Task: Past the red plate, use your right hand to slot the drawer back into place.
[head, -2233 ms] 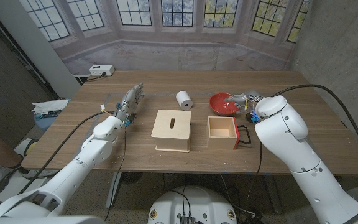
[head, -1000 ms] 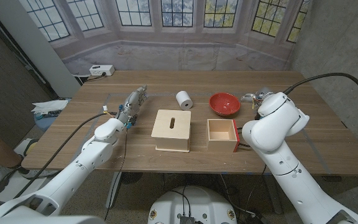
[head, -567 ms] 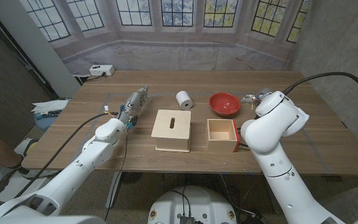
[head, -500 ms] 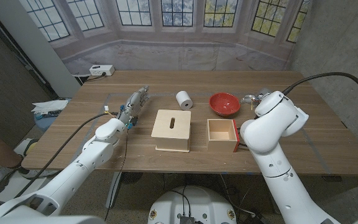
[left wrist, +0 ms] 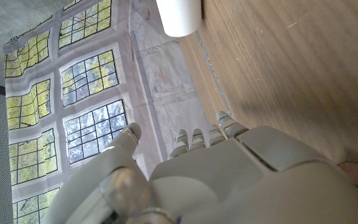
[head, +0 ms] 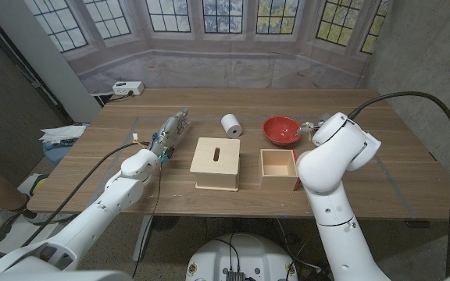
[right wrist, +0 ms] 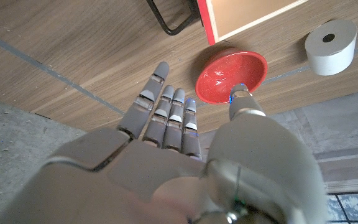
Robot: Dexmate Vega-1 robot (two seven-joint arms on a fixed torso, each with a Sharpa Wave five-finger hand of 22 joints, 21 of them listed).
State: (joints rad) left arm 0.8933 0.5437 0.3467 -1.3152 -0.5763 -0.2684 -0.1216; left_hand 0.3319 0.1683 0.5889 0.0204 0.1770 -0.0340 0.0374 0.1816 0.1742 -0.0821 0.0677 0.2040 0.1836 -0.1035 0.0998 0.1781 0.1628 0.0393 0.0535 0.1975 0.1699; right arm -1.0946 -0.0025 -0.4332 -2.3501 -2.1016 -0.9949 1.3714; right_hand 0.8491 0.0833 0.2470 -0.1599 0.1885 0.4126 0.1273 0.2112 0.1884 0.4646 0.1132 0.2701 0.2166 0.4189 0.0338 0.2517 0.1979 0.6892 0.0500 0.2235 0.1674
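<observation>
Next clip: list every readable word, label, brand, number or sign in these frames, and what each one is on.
None can be read.
Papers at the table's left edge: any print too small to read.
White box at the far edge: no legible marking.
Wooden box, drawer, red bowl, paper roll: no text visible.

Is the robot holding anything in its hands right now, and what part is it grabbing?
No. The right hand is open above the table beside the red bowl, and the left hand holds nothing.

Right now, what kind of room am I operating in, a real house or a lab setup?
Probably a lab or test room staged to look homely. The bay windows look like a printed backdrop hung behind the wooden table, bare concrete wall shows at the right, and a power strip sits on the table's far corner.
</observation>
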